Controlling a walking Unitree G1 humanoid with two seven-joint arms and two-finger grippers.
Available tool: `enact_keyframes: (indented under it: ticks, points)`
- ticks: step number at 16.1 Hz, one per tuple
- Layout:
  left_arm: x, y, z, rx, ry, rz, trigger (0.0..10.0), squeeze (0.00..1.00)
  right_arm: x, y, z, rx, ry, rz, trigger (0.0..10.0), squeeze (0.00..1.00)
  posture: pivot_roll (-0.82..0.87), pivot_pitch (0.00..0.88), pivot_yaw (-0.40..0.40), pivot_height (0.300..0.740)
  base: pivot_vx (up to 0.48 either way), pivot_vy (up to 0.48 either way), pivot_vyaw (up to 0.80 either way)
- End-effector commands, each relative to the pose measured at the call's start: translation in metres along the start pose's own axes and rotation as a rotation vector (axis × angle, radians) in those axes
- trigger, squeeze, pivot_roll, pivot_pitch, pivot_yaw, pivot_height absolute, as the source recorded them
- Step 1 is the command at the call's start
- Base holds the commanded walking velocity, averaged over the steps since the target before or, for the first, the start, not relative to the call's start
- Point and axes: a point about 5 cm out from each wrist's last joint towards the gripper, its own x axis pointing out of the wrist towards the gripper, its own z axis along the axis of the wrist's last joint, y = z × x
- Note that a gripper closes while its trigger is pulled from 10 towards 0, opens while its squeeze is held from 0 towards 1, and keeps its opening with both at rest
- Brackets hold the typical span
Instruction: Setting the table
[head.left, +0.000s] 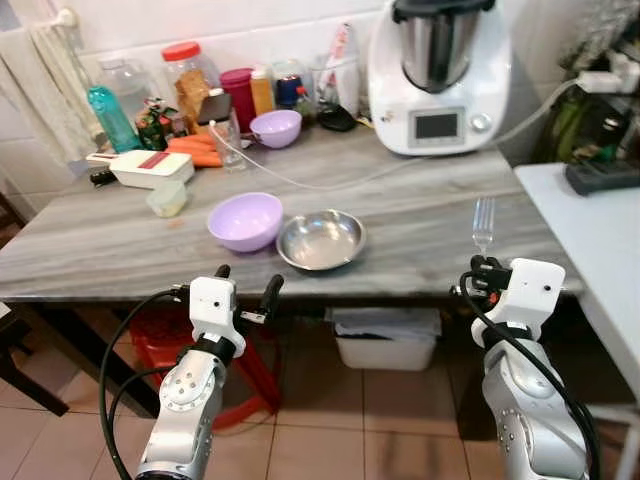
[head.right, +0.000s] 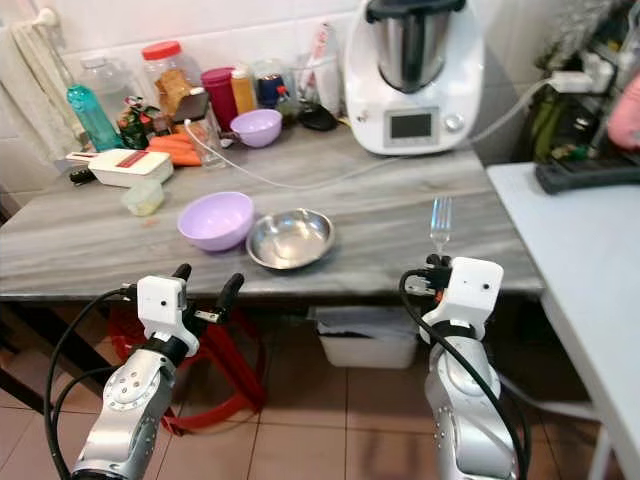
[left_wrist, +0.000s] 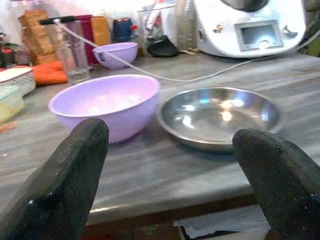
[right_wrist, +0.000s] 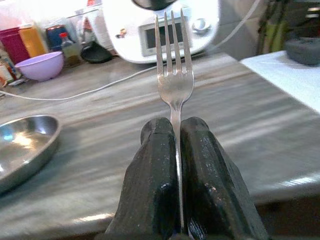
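Fork (right_wrist: 172, 75) lay level, tines forward, pinched by its handle between the pressed-together fingers (right_wrist: 152, 170) of your right gripper (head.left: 484, 266), which hovered at the near edge of the grey table (head.left: 420, 225), toward its right end. You had the tines pointing at the white kitchen machine (head.left: 437, 75) on the far side. Your left gripper (head.left: 247, 282) sat just off the near edge too, further left, fingers spread wide and holding nothing. Straight beyond it, you had the lilac bowl (head.left: 245, 220) and the steel plate (head.left: 321, 240) side by side, just about touching, the plate on the right. A white cable (head.left: 330, 180) trailed across the tabletop behind them. At the far left stood a second, smaller lilac bowl (head.left: 275, 128), jars and bottles, and carrots (head.left: 192, 150).
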Motion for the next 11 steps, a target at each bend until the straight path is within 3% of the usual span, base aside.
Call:
enact_keyframes:
  ticks: [1, 10, 11]
  points:
    - [-0.002, 0.0121, 0.0038, 0.02, -0.005, 0.023, 10.0, 0.0, 0.0013, 0.0129, 0.0024, 0.01, -0.008, 0.048, 10.0, 0.0, -0.09, 0.0, 0.122, 0.74, 0.36, 0.0, 0.0]
    - [-0.0041, 0.0142, 0.004, 0.02, 0.0, 0.023, 10.0, 0.0, -0.0001, 0.0164, 0.0002, 0.015, 0.001, 0.067, 10.0, 0.0, -0.08, 0.0, 0.126, 0.74, 0.358, 0.0, 0.0]
    - [-0.0048, 0.0144, 0.0044, 0.019, -0.002, 0.021, 10.0, 0.0, -0.0001, 0.0164, -0.0002, 0.015, 0.002, 0.067, 10.0, 0.0, -0.08, 0.0, 0.126, 0.74, 0.0, 0.0, 0.0]
